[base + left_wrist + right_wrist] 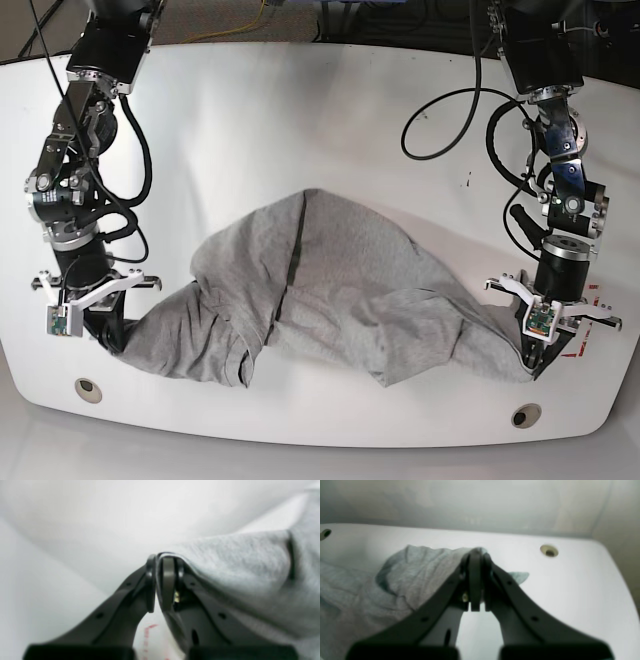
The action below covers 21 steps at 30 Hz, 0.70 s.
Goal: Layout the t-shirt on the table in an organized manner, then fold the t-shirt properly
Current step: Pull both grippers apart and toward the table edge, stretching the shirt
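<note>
The grey t-shirt (pixel 320 290) lies crumpled and wrinkled across the middle of the white table (pixel 300 120), stretched between both arms. In the base view my left gripper (pixel 537 365) at the right is shut on the shirt's right corner near the front edge. The left wrist view shows its jaws (pixel 160 560) closed with grey fabric (pixel 237 562) draped over one finger. My right gripper (pixel 108 338) at the base view's left is shut on the shirt's other end. In the right wrist view those jaws (pixel 476 555) pinch a fold of the t-shirt (pixel 420 572).
Two round grommets (pixel 87 388) (pixel 526 414) sit near the table's front edge. A red dashed mark (pixel 580 345) shows beside the left gripper. Black cables (pixel 450 110) hang over the back right of the table.
</note>
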Tool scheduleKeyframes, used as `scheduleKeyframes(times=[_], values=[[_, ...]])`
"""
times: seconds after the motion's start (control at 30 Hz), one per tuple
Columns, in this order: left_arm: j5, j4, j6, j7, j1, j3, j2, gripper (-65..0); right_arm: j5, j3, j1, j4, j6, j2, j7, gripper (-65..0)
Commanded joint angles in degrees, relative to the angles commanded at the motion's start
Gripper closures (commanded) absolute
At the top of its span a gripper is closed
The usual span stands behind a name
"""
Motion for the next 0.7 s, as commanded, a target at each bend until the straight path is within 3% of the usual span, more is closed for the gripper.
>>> scheduleKeyframes(times=[0.47,0.7], values=[[0.2,0.2,-0.1,0.2,-7.1,-1.8,-1.8,-2.5,0.0,-4.5,11.1,-3.3,0.00,6.7,0.2,0.0],[0.0,0.2,-0.3,8.1,-14.9,-1.8,-3.5,-2.5,0.0,-4.7,18.9,-8.3,0.00,7.2,0.0,0.0]])
